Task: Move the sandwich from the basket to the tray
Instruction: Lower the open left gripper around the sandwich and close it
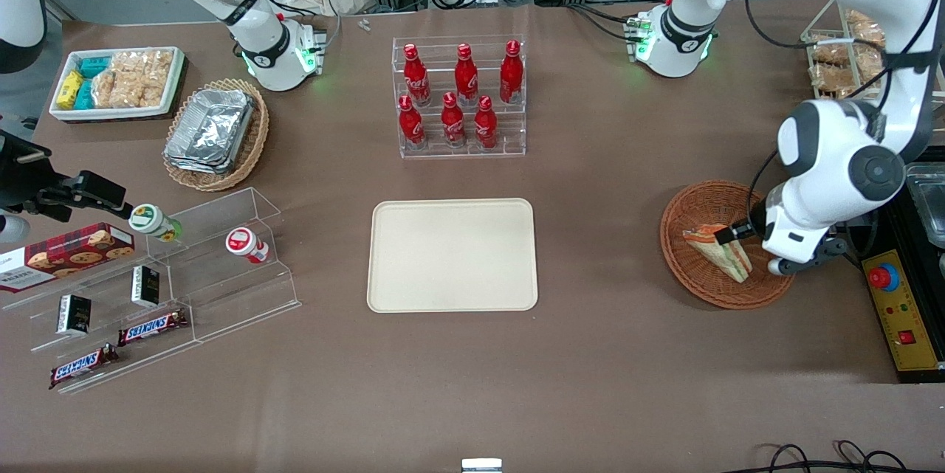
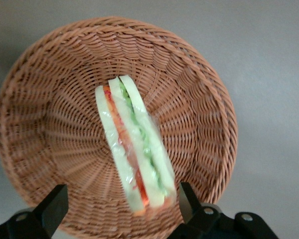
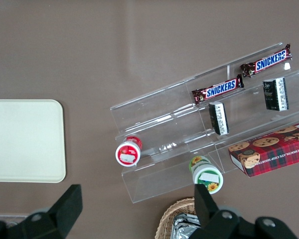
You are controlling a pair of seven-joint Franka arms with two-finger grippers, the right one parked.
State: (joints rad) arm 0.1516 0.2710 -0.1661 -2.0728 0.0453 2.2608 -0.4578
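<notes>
Gripper (image 2: 120,205) wide open, above sandwich (image 2: 134,149)

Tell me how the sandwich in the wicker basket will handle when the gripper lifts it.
The sandwich looks film-wrapped, so probably slippery. Its soft bread layers would likely squash, and the filling could shift. It leans on edge in the basket, so it may tip. The gripper hangs above it, fingers open.

six cola bottles (image 1: 458,98) on clear rack (image 1: 461,141); snickers bars (image 1: 151,326) on acrylic shelf (image 1: 221,288).
</notes>
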